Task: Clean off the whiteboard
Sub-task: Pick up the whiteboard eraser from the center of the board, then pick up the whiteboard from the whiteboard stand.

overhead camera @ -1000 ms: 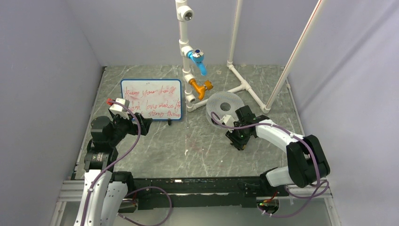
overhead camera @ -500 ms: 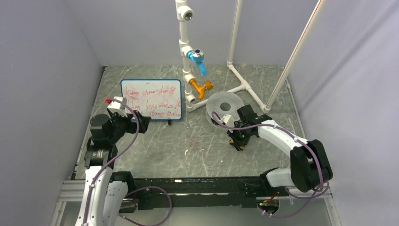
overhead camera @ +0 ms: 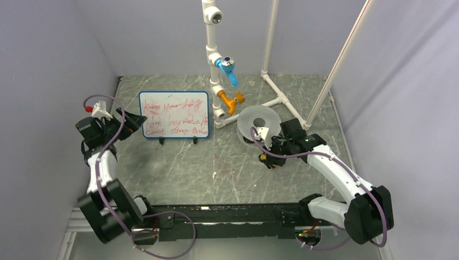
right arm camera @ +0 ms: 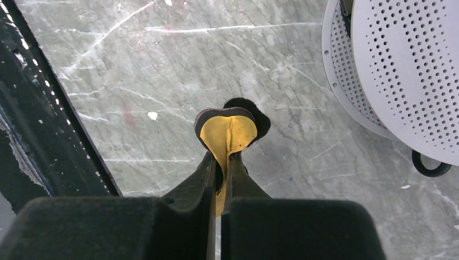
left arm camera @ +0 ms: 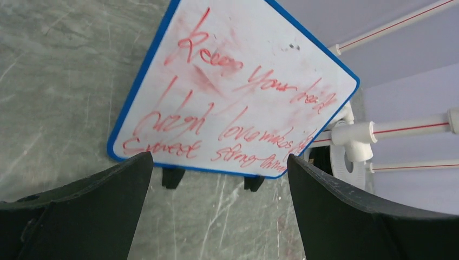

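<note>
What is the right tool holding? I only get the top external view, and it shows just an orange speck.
Observer: The right wrist view shows the right tool shut on a folded yellow pad with dark backing.
Operator: And the other arm?
Observer: Its wrist view shows the left tool open and empty, aimed at the whiteboard.
Operator: Any erasing visible?
Observer: Only faint pink smears near the top line; red handwriting covers the board.

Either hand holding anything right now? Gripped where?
Right hand pinches a small yellow pad with dark backing by its near edge; the rounded far end sticks out. Left hand is open, holding nothing.
</note>
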Motion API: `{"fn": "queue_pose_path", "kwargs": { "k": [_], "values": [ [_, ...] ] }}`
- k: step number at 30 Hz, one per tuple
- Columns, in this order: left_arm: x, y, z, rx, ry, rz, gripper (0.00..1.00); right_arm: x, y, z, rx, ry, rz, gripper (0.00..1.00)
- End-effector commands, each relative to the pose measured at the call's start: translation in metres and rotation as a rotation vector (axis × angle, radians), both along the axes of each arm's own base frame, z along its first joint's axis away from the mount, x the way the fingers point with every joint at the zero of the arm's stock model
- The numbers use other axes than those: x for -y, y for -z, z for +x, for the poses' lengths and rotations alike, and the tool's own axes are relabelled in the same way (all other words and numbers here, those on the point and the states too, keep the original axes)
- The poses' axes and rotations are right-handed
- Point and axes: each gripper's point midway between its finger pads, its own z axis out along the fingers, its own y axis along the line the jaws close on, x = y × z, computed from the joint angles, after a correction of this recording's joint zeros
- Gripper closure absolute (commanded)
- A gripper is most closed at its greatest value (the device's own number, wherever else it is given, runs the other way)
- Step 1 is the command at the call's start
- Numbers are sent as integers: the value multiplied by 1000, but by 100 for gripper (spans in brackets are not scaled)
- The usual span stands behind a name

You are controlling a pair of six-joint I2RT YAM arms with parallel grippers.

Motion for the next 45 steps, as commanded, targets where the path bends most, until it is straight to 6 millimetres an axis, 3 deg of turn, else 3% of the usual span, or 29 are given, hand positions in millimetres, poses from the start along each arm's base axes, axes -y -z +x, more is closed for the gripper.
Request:
{"fn": "queue_pose_path", "kwargs": {
  "k": [1,4,9,13,15,21,27,34,38,40,42,45],
  "values": [
    [-11,-25,42,155,141,44,1,-10,-28,0,70,-54,76,100],
    [-16,-11,63,168,231,26,1,-10,-37,-4,103,-65,96,100],
    [-36,18,82,126,238,115,1,-11,-47,-10,138,-80,125,100],
    [-46,20,97,130,297,171,1,-11,-48,-10,145,-84,126,100],
    [-40,22,102,155,377,119,1,-12,-48,-10,144,-85,126,100],
    [-30,56,107,165,520,-33,4,-11,-45,-10,127,-81,118,100],
    [-10,54,110,212,632,-148,11,-10,-40,-7,110,-71,101,100],
    [-1,56,109,252,671,-181,32,-10,-36,-7,97,-70,93,100],
    [5,54,108,258,700,-185,53,-9,-36,-6,100,-68,90,100],
    [7,52,107,264,705,-178,77,-9,-36,-6,101,-68,89,100],
    [8,50,106,275,703,-165,81,-9,-36,-6,103,-68,90,100],
    [10,48,102,277,709,-157,79,-9,-37,-7,107,-71,93,100]
  ]
}}
